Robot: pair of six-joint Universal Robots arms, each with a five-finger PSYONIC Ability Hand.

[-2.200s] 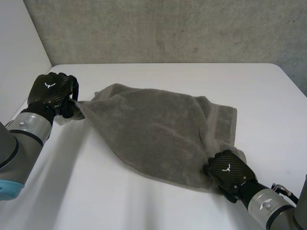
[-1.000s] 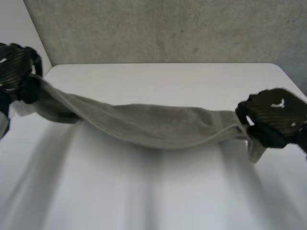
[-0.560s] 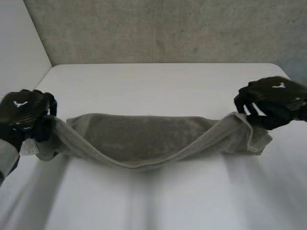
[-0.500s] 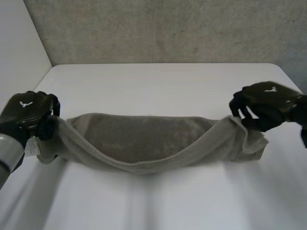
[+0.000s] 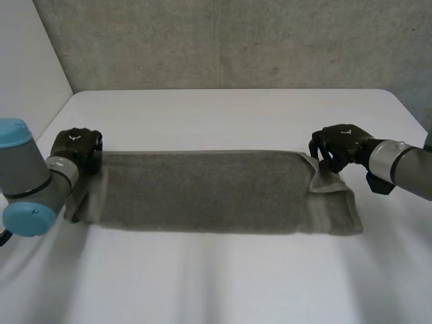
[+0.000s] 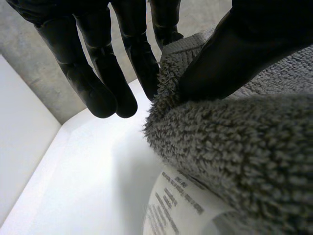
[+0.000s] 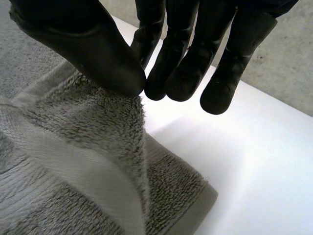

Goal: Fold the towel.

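Observation:
A grey towel (image 5: 202, 192) lies on the white table (image 5: 223, 115) as a long folded strip running side to side. My left hand (image 5: 75, 150) is at its left end; in the left wrist view the thumb (image 6: 234, 54) pinches the fluffy upper corner (image 6: 166, 93) against a finger. My right hand (image 5: 341, 143) is at the right end, where the thumb (image 7: 83, 44) and a finger pinch the top layer's corner (image 7: 117, 107), lifted a little off the layer beneath.
A white care label (image 6: 181, 205) sticks out from under the towel by my left hand. A concrete wall (image 5: 236, 40) rises behind the table's far edge. Bare tabletop stretches in front of the strip and beyond it.
The towel hung sagging between my two raised hands; both hands have come down and the towel now lies flat in a long strip, still pinched at both ends.

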